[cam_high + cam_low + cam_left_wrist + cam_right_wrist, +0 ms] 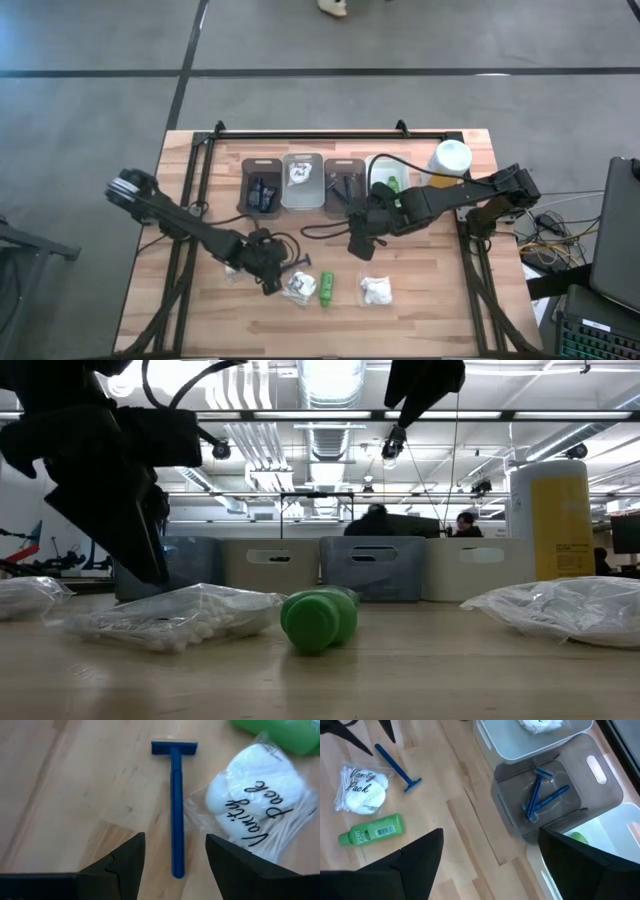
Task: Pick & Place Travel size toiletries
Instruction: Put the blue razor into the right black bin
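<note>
A blue-handled razor (176, 795) lies flat on the wooden table, head away from my left gripper (175, 836). That gripper is low over the table and open, one finger on each side of the handle's near end without touching it. Beside the razor lie a clear-wrapped white packet (255, 805) and a small green bottle (326, 288) on its side. A second packet (375, 290) lies further right. My right gripper (358, 250) hangs open and holds nothing above the table, near the bins.
A row of grey and white bins (302, 195) stands at the back; one grey bin (510, 820) holds blue razors, one white bin (495, 747) a packet. A tall yellow bottle with a white cap (450, 160) stands at the back right. Bare wood lies along the near edge.
</note>
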Available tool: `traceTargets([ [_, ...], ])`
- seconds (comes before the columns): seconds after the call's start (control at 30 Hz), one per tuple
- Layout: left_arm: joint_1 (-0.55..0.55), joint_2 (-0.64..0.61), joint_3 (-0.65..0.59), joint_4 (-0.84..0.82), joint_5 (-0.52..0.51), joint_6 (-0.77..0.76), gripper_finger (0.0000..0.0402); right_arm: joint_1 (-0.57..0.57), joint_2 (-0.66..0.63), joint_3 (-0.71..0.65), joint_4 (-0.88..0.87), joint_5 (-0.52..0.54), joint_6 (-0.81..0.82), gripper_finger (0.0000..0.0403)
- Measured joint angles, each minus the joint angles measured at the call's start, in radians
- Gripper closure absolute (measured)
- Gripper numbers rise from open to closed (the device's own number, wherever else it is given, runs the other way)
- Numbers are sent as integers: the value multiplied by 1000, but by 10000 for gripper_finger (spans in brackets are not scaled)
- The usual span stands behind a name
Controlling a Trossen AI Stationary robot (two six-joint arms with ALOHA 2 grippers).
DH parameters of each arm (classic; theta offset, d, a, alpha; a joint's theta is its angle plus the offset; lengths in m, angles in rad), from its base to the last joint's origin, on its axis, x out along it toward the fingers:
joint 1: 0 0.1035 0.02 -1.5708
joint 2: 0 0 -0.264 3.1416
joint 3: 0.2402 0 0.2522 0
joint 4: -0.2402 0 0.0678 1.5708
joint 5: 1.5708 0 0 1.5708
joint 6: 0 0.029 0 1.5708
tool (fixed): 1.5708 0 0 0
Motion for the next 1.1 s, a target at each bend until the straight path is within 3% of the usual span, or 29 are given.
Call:
traceTargets([
  [0.27, 1, 61, 0, 126, 12, 35, 188, -11, 0, 0, -12, 1, -15, 65],
  [0.43, 2, 112, 0, 131, -37, 34, 200, -15, 0, 0, -12, 13, -19, 70],
  [0.63, 6, 148, 3, 134, -71, -24, 247, -15, 0, 0, -13, 16, -19, 89],
  [0.97, 7, 136, 2, 139, -66, 1, 362, -15, 0, 0, -23, 16, -19, 118],
  [1.1, 7, 126, 11, 132, -57, 0, 372, -15, 0, 0, -24, 16, -23, 127],
])
